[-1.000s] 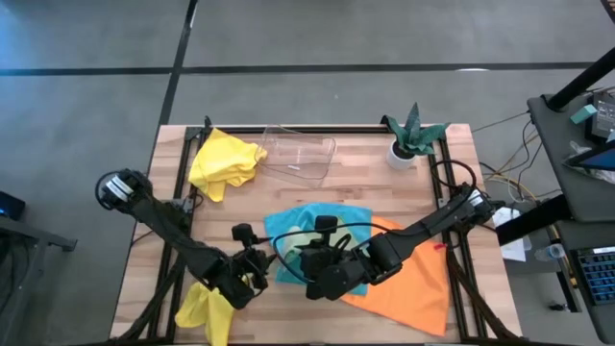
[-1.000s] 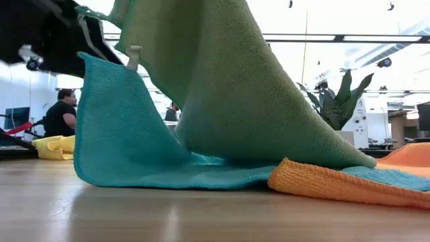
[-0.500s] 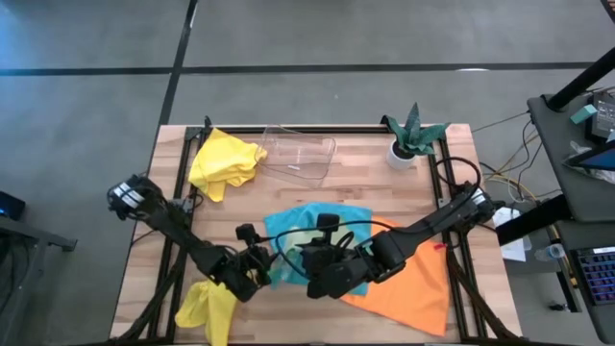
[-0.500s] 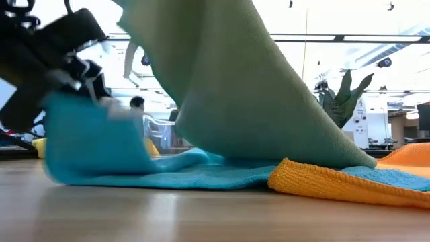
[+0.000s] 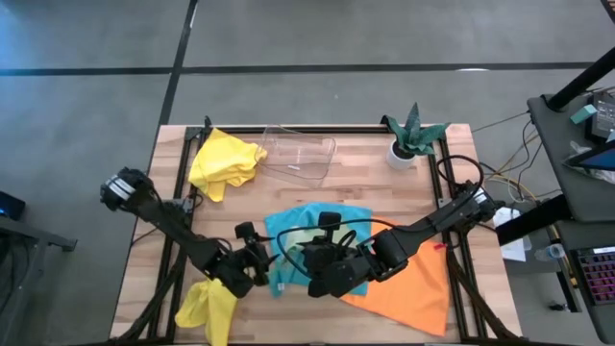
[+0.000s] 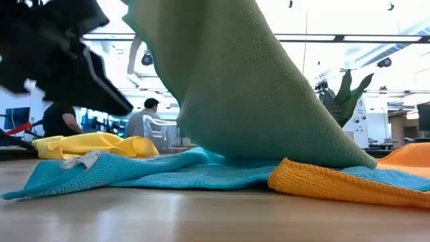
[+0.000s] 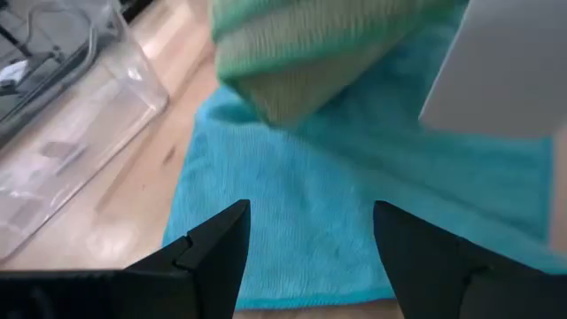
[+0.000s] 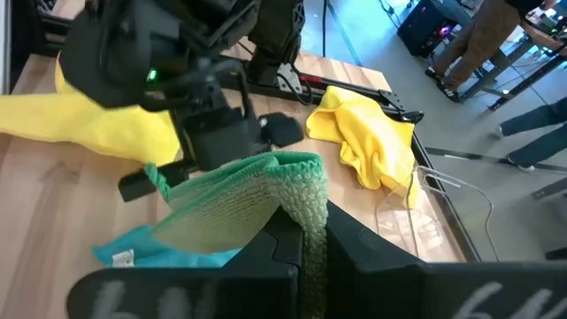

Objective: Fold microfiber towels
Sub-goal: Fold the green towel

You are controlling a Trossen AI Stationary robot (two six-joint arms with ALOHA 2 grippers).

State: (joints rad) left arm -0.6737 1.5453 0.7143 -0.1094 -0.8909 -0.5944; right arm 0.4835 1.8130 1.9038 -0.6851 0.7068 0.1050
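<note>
The left gripper [image 5: 258,265] hangs with fingers spread and empty, just left of the flat turquoise-blue microfiber towel [image 5: 283,274], whose near edge faces it. To its right, the right gripper [image 5: 317,252] is pinched shut on the sage-green microfiber towel [image 6: 235,87], lifted tent-like above the blue one, mid-table.

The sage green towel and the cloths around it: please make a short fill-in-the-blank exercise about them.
1. The right gripper is shut on the ____ green towel.
2. Under the lifted towel lies a flat ____ towel.
3. The left gripper, open, hovers over the turquoise towel and holds ____.
4. The turquoise towel lies partly on ____ of the orange towel.

Missing words: sage; turquoise; nothing; top
</note>
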